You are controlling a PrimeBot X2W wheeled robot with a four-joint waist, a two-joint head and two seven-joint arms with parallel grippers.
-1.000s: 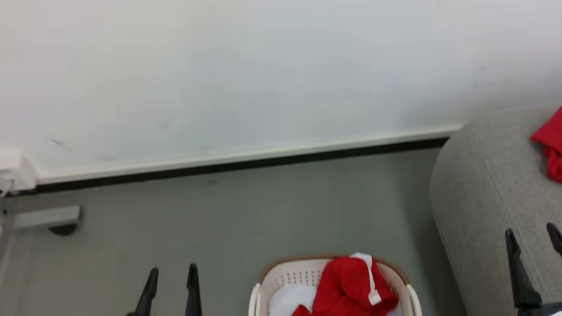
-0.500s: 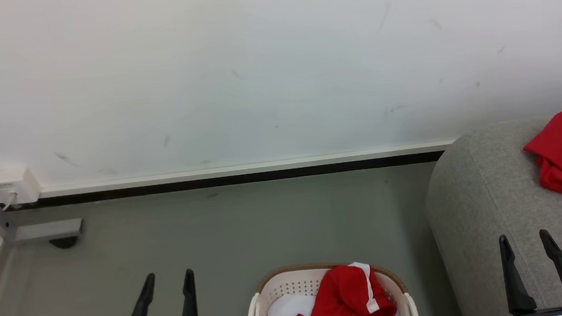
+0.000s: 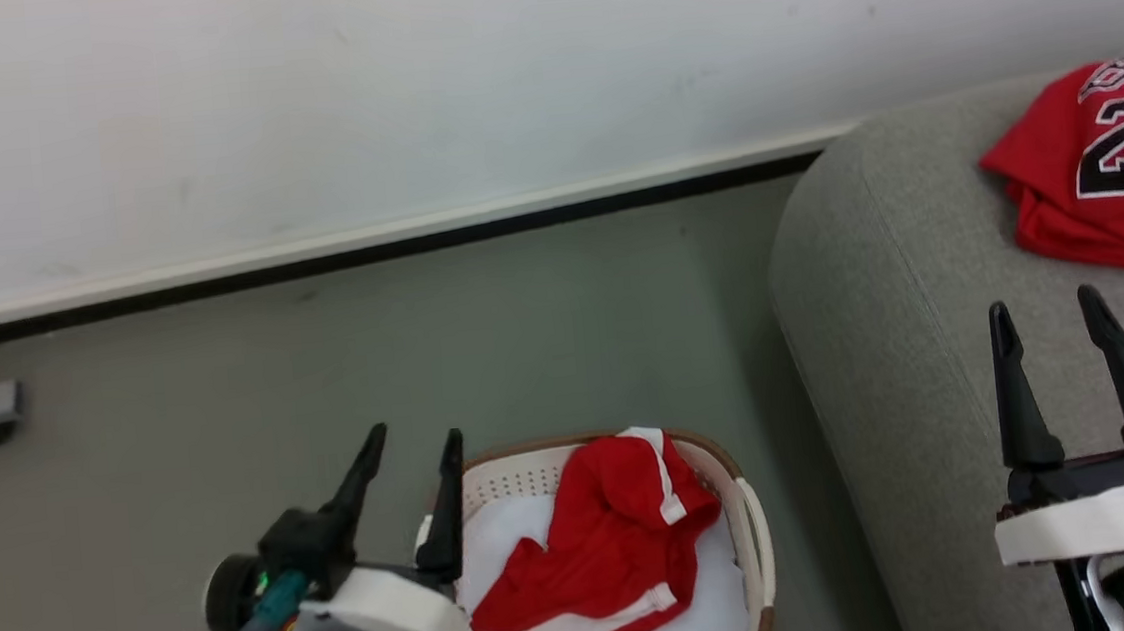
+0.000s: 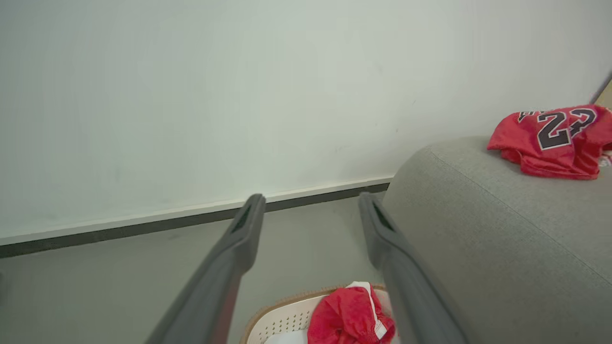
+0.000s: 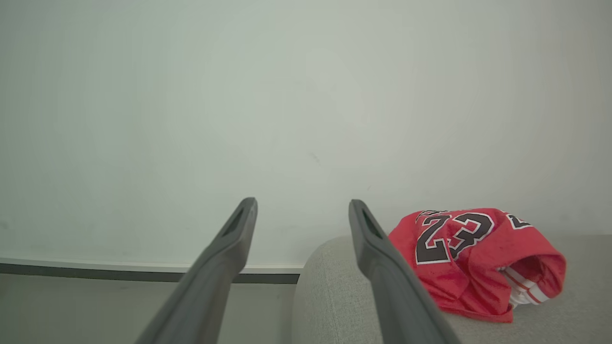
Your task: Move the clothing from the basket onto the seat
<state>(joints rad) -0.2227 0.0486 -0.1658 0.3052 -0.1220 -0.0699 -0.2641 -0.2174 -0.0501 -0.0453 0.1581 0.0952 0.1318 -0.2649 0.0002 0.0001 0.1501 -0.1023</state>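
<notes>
Hovering at the left far corner of the basket point(image 3: 751, 526), the left claw point(image 3: 414, 434) stands spread to its full width with nothing between its fingers; whether it touches the brown rim I cannot tell. The red shorts point(image 3: 595, 544) lie crumpled inside the basket on white padding point(image 3: 711, 620). The right claw point(image 3: 1042, 301) is equally wide apart and empty, poised above the grey seat point(image 3: 914, 328), short of the red jersey point(image 3: 1062, 171) numbered 23, which lies on the seat near the wall point(image 3: 503, 79). The basket sits on the floor point(image 3: 326, 374) just beside the seat.
</notes>
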